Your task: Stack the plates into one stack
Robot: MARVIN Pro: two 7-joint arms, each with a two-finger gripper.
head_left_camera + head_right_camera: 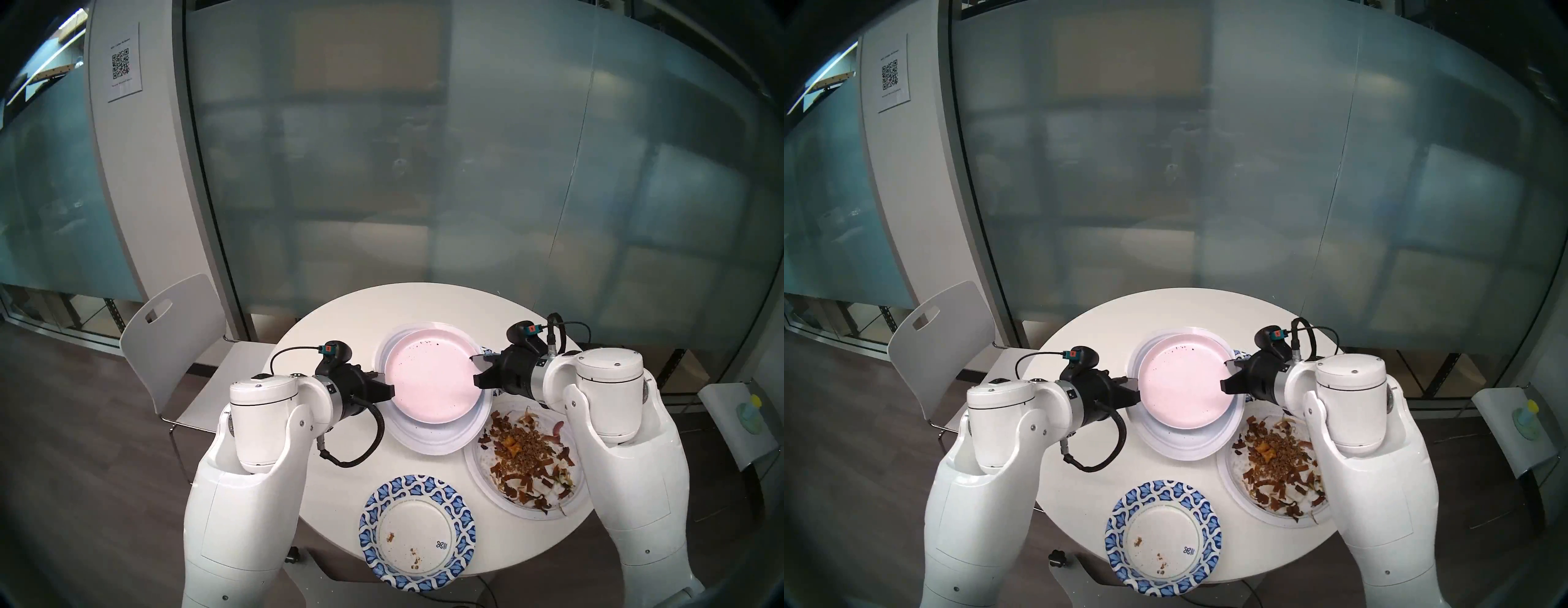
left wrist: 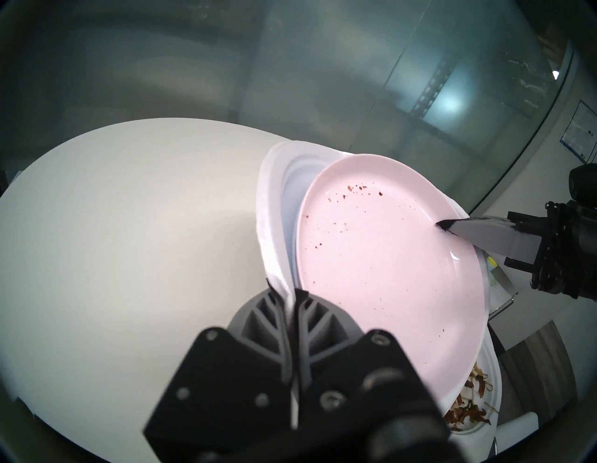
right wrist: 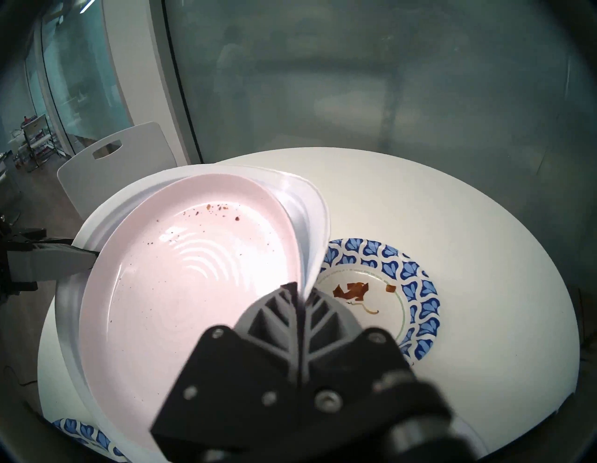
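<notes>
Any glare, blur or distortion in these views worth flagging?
Head views: strong fisheye bend, dark rim, hazy reflections on the frosted glass wall. Right wrist view: arc-shaped glare on the pale pink round plate; the right tool housing smears near the lens. Left wrist view: left tool housing equally soft.

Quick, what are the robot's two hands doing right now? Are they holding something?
Left tool: closed, pinching the rim of the big white plate under the pink plate.
Right tool: closed, pinching that white plate's opposite rim.
</notes>
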